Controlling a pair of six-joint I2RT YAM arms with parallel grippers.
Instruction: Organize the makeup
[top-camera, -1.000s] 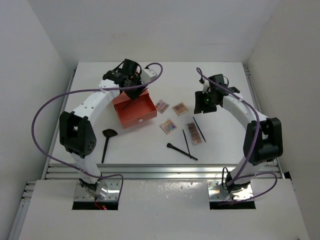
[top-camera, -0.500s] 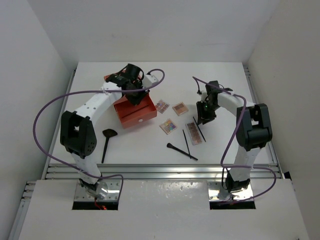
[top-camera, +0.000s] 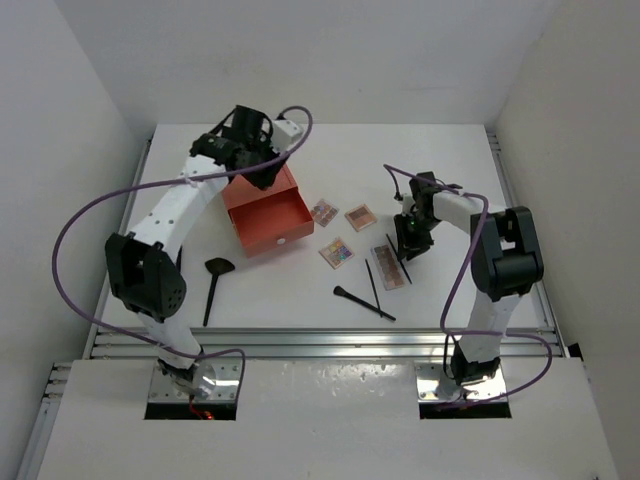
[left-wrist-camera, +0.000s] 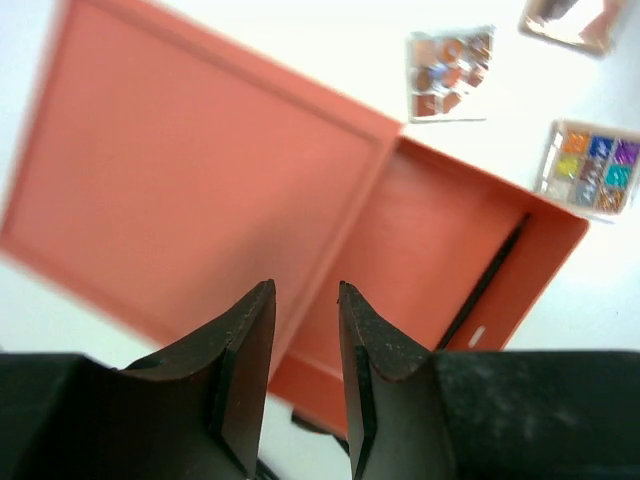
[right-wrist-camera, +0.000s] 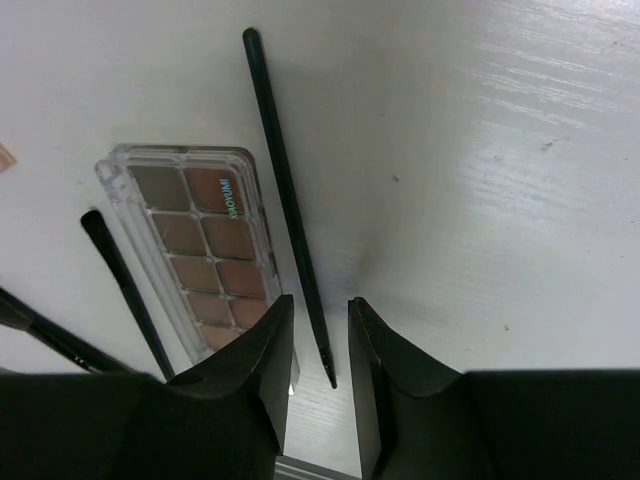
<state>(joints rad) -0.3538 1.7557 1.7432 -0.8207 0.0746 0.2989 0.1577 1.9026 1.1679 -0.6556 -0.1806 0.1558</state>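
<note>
A second ago my left gripper (left-wrist-camera: 305, 290) was shut and low over the drawer (left-wrist-camera: 440, 250). Now it has risen and drawn back toward 11 o'clock, above the top of the box (left-wrist-camera: 200, 170). Its jaws stand a little apart and there is nothing between them. A stored pencil (left-wrist-camera: 490, 275) lies inside the drawer near one wall, so I judge that this drop is finished and the arm is free for the next piece. My right gripper (right-wrist-camera: 320, 300) was high at 2 o'clock with wider jaws. It has now come down at 3 o'clock of the table and the jaws have narrowed. They straddle the near tip of the pencil (right-wrist-camera: 280, 180), which lies flat on the table just beside the long palette (right-wrist-camera: 205, 255). As far as I can see the fingers do not touch it yet, so nothing is held. The square palettes (top-camera: 337, 252) wait between the box and the long palette, the thin brushes (top-camera: 364, 303) lie at 5 o'clock and the wide brush (top-camera: 213, 285) at 8 o'clock. Most of the makeup is therefore still outside. The pencil is thin and may slip when I close, and the left finger is near the palette and could push it.
</note>
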